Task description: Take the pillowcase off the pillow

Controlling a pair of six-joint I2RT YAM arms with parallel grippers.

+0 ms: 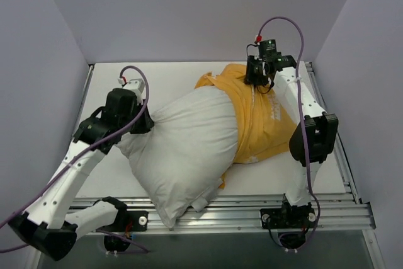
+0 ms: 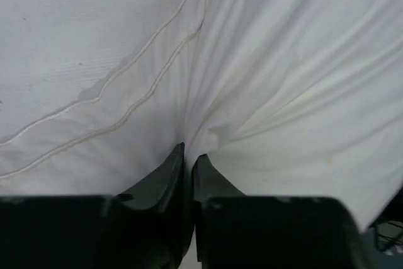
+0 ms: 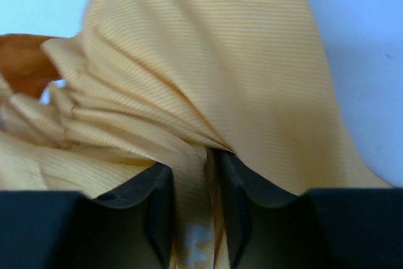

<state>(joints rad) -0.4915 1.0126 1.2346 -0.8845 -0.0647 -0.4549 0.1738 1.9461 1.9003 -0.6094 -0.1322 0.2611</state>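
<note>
**Pillow mostly bare, each gripper pinching cloth**

The pillow [image 1: 189,149] lies slantwise across the middle of the table [image 1: 164,80]. Its near corner hangs over the metal rail [image 1: 239,209] at the front edge, and its far right end sits inside the pillowcase [image 1: 261,124]. Most of the white cushion is uncovered. The pillowcase is bunched on the right side of the table, wrapping only that far end, and its open edge runs as a curved line across the pillow. White lettering shows on the orange cloth near the right arm.

The left gripper [image 1: 143,123] is at the pillow's left edge. In the left wrist view its fingers [image 2: 173,174] are almost together, with a pinch of white pillow [image 2: 283,80] cloth between the tips. Wrinkles fan out from that pinch, and a double stitched seam [image 2: 145,61] runs slantwise up to the left of it.

The right gripper [image 1: 261,83] is at the far right corner, at the top of the bunched pillowcase, pointing down into it. In the right wrist view its fingers [image 3: 157,187] stand a narrow gap apart, and a gathered fold of orange pillowcase [image 3: 208,48] fills that gap. Pleats in the cloth run into the tips, so it looks gripped. A white patch of print [image 3: 195,237] shows low between the fingers.

The two grippers are well apart, at opposite ends of the pillow.
</note>
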